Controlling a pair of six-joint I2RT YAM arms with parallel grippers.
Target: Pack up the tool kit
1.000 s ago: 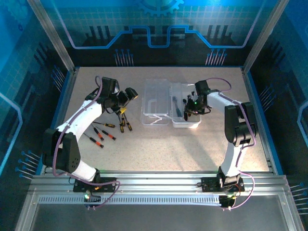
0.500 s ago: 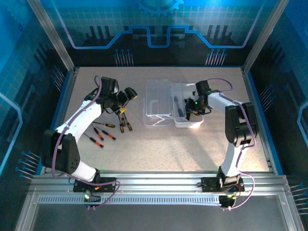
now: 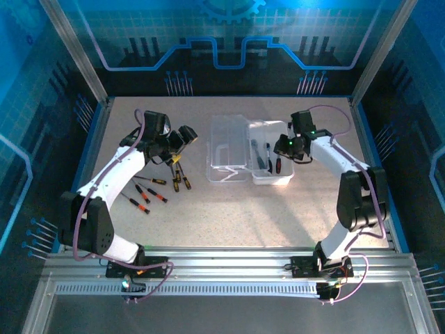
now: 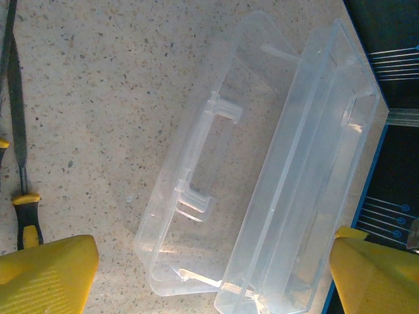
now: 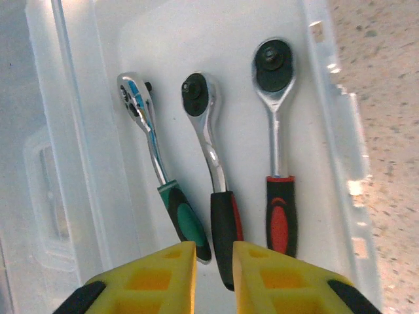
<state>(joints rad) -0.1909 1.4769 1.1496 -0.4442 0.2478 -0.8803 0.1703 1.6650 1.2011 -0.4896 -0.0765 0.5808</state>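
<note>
Clear case (image 3: 227,142) lies open on the table (image 3: 229,223). We note its lid (image 3: 224,156) flat on the side toward the left arm and its tray (image 3: 272,180) on the side toward the right arm.

In the tray we count three ratchet wrenches (image 5: 208,150) side by side, heads toward the case's far end. Their handles are green, black-red and red-black.

Right gripper (image 3: 284,145) hovers over the tray's right wall. In its wrist view the yellow fingers (image 5: 154,271) stand almost together with a narrow slit between, and we see nothing clamped.

Left gripper (image 3: 186,137) sits just left of the lid, off the case. Its fingers (image 4: 49,275) are spread wide and empty.

Loose screwdrivers (image 3: 158,186) lie on the table left of the case, nearer its lid side and well apart from the tray.
</note>
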